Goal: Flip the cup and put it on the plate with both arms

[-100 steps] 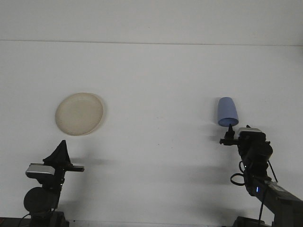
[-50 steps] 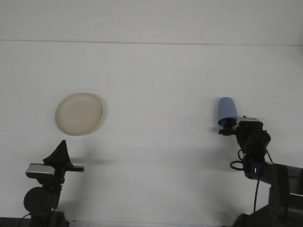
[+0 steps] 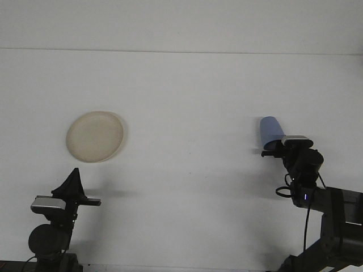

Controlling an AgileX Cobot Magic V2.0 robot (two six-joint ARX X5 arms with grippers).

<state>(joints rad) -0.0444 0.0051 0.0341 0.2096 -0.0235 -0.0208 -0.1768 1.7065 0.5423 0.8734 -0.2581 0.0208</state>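
Front view: the right gripper (image 3: 271, 148) is seen at the base of the blue cup (image 3: 271, 131); whether it is clenched on the cup cannot be told. The cup's long axis is tilted slightly leftward, closed end away, wide end toward the claw. The cup is well to the right of the plate (image 3: 95, 136). The left gripper (image 3: 72, 182), below the plate, appears closed and empty.

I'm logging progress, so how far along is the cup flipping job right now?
Nothing is finished yet. In hand: the right end effector is at the base of the blue plastic cup, which lies on its side, slightly tilted. Left: flipping it and setting it on the empty round beige plate; the left end effector waits apart.
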